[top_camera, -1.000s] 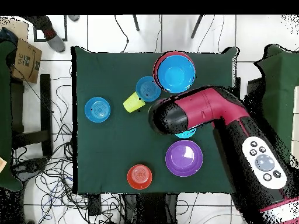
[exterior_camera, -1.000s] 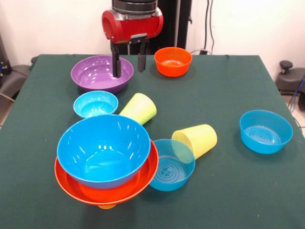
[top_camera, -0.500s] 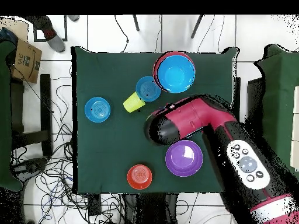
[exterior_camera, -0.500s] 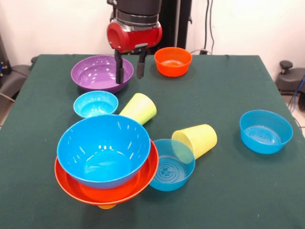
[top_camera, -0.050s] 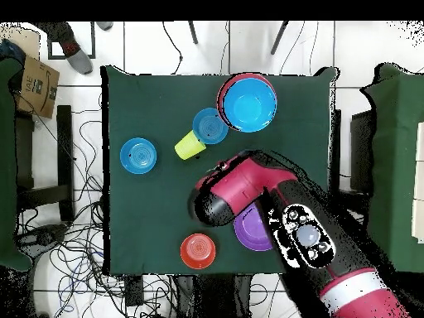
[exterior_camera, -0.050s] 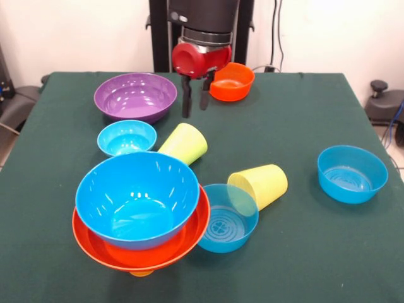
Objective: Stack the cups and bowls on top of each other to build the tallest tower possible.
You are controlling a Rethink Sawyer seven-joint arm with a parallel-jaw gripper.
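The tower stands at the near left: a big blue bowl (exterior_camera, -0.050s: 137, 199) (top_camera, -0.050s: 248, 103) nested in a wider orange bowl (exterior_camera, -0.050s: 186, 240), with an orange cup (exterior_camera, -0.050s: 141, 273) just showing beneath. My gripper (exterior_camera, -0.050s: 196, 101) hangs open and empty between the large purple bowl (exterior_camera, -0.050s: 135, 96) (top_camera, -0.050s: 248, 233) and the small orange bowl (exterior_camera, -0.050s: 232, 82) (top_camera, -0.050s: 198, 250). A lime green cup (exterior_camera, -0.050s: 184, 144) and a pale yellow cup (exterior_camera, -0.050s: 259, 185) (top_camera, -0.050s: 190, 146) lie on their sides. A small blue bowl (exterior_camera, -0.050s: 126, 137) sits left of the green cup. In the overhead view the arm (top_camera, -0.050s: 248, 190) hides the gripper.
One medium blue bowl (exterior_camera, -0.050s: 227, 218) (top_camera, -0.050s: 210, 126) touches the tower and the yellow cup. Another blue bowl (exterior_camera, -0.050s: 351, 173) (top_camera, -0.050s: 137, 155) sits alone at the right of the green table (exterior_camera, -0.050s: 297, 113). Cables lie on the floor around the table.
The gripper has moved from over the purple bowl's rim rightward, toward the small orange bowl. Its fingers show closer together. No bowl or cup has moved.
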